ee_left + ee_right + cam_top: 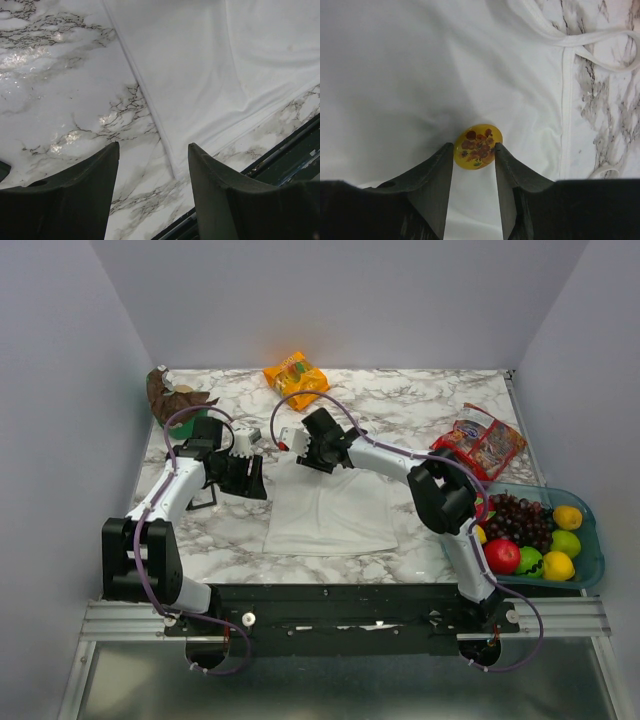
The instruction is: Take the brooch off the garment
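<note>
Now, your right gripper [474, 150] has its two fingers open just over the brooch [478, 146]. The brooch is a small yellow disc with a reddish flower print, and it sits on the white garment [335, 515], not far from the narrow straps. The garment lies flat on the marble table [420, 410] between your two arms. Your left gripper [154, 147] hangs with its fingers spread apart over the marble, just beside the garment's hemmed edge.
</note>
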{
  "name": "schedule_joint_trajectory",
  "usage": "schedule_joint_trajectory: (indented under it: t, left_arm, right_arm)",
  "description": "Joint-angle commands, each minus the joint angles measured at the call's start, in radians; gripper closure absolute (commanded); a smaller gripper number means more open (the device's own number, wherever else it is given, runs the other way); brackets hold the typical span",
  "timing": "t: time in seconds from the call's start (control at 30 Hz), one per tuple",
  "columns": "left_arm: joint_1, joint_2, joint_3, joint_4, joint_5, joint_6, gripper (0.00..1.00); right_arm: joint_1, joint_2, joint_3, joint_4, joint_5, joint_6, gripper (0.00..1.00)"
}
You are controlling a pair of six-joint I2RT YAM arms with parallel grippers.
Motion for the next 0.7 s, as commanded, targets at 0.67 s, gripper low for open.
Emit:
schedule_joint_trajectory:
  t: [0.67]
  left_arm:
    - [0.005,0.048,0.050,0.041,0.052,-0.025,0.34]
  right_arm:
    - [-0.017,-0.033,-0.041,0.094,0.181,0.002,0.78]
